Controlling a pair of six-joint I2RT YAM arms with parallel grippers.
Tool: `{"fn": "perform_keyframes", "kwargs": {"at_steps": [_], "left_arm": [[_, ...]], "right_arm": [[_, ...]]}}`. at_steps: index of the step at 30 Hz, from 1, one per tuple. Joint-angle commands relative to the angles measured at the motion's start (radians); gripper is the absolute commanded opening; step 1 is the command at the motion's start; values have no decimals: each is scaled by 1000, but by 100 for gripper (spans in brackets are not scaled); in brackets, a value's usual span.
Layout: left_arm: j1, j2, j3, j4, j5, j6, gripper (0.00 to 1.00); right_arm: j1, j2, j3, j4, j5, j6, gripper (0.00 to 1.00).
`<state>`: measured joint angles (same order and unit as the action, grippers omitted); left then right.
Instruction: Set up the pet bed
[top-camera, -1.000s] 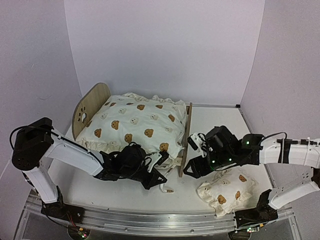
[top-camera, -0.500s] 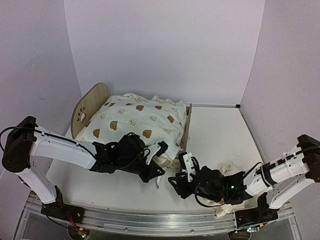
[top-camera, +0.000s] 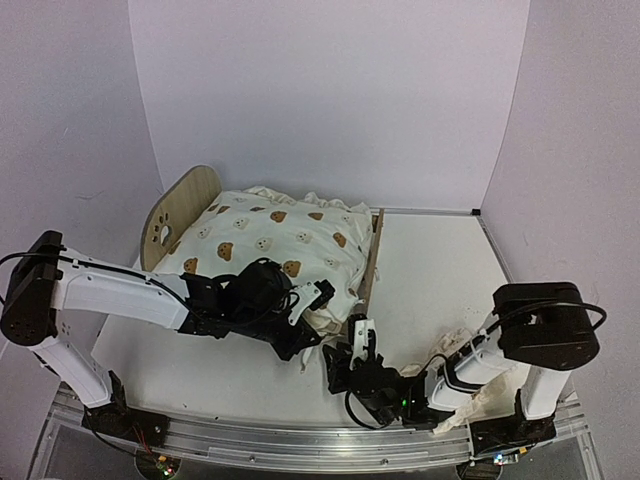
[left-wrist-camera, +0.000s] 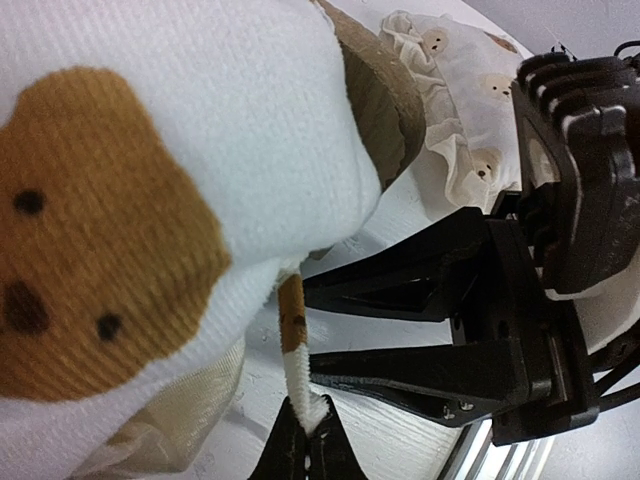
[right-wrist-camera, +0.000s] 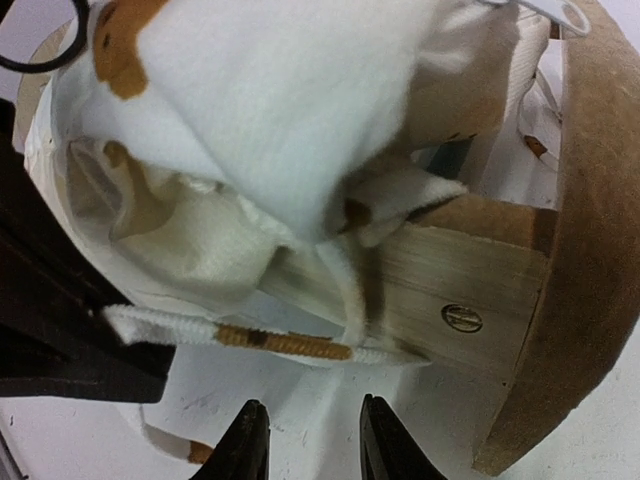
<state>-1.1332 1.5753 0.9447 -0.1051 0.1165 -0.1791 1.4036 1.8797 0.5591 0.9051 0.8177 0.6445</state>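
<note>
My right pincer (right-wrist-camera: 310, 445) is apart and empty. The tie (right-wrist-camera: 270, 342) lies just ahead, stretched crosswise toward the pet bed (right-wrist-camera: 590, 250). My left pincer (left-wrist-camera: 305, 438) clamps its end.

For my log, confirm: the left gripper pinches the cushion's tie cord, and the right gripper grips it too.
Wrong: the right wrist view shows the right gripper open, the tie cord ahead of it, ungripped. The left gripper does pinch it.
</note>
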Motion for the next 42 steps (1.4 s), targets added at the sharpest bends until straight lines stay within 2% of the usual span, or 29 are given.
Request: {"fn": "perform_keyframes", "kwargs": {"at_steps": [1, 7, 12, 15, 18, 21, 24, 26, 28, 30, 34, 36, 38, 42], "left_arm": [[7, -58, 46, -2, -13, 21, 0], [9, -45, 56, -1, 3, 25, 0], [8, -48, 60, -1, 11, 33, 0], [9, -57, 56, -1, 12, 35, 0], [10, -66, 51, -1, 7, 35, 0], [13, -73, 49, -1, 1, 33, 0], [17, -66, 52, 1, -11, 32, 0], [21, -58, 57, 1, -12, 32, 0], [24, -54, 57, 2, -12, 30, 0], [25, -49, 56, 3, -8, 30, 0], [27, -42, 52, 6, -5, 33, 0], [29, -34, 52, 12, -5, 33, 0], [31, -20, 54, 16, -6, 33, 0], [37, -8, 64, 15, -23, 24, 0]], "right_arm": [[0, 67, 57, 183, 131, 12, 35], [-8, 160, 127, 231, 192, 6, 44], [-17, 218, 165, 279, 252, -1, 44], [-28, 263, 196, 296, 274, -12, 37], [-44, 287, 207, 308, 283, -8, 26], [-63, 287, 196, 319, 260, -21, 0], [-63, 246, 153, 319, 169, -44, 0], [-63, 182, 94, 292, 47, -23, 0], [-63, 107, 42, 137, -59, 85, 0], [-63, 40, 58, -101, -161, 136, 0], [-63, -43, 204, -691, -305, 167, 0], [-64, -70, 236, -847, -368, 139, 0], [-70, -103, 237, -942, -446, 98, 0], [-77, -203, 241, -1107, -495, 15, 0]]}}
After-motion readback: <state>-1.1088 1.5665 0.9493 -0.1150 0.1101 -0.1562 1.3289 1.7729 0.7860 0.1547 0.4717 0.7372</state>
